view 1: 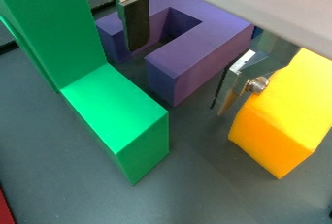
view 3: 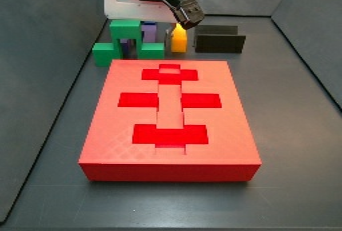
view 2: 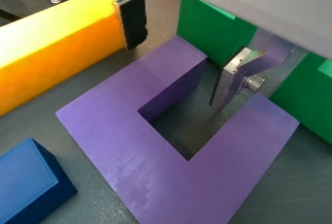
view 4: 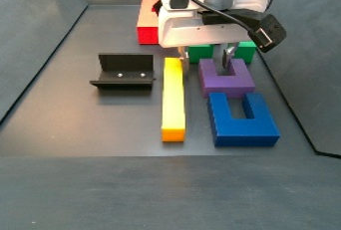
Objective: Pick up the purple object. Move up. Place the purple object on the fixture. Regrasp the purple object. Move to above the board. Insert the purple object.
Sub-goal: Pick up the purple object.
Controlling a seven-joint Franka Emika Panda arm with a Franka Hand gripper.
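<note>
No brand, label or writing can be read on any piece or on the arm in these views. The gripper (view 4: 224, 57) hangs low over the purple object (view 4: 228, 78), which lies flat on the tabletop (view 4: 80, 105) between the long yellow block (view 4: 172, 97) and a green block (view 4: 205, 53), with the blue block (view 4: 242, 116) just beside its far end. The jaws are spread and pinch nothing: in a wrist view one finger (view 2: 131, 19) stands outside the purple object (view 2: 182, 131) next to the yellow block (view 2: 52, 48), while the other finger (view 2: 238, 73) reaches down into the U's open slot, so they straddle one prong. The other wrist picture shows the gripper (view 1: 182, 58) with the green block (view 1: 104, 92) close alongside and the purple object (view 1: 188, 58) between the plates. Both side views show the fixture (view 4: 122, 73), standing well apart from the blocks beyond the yellow bar. Only one side view shows the whole board (view 3: 170, 120), with its brighter red cut-outs, lying in front of the cluster where the gripper (view 3: 174, 20) works; there the purple object is partly hidden behind the arm and blocks.
</note>
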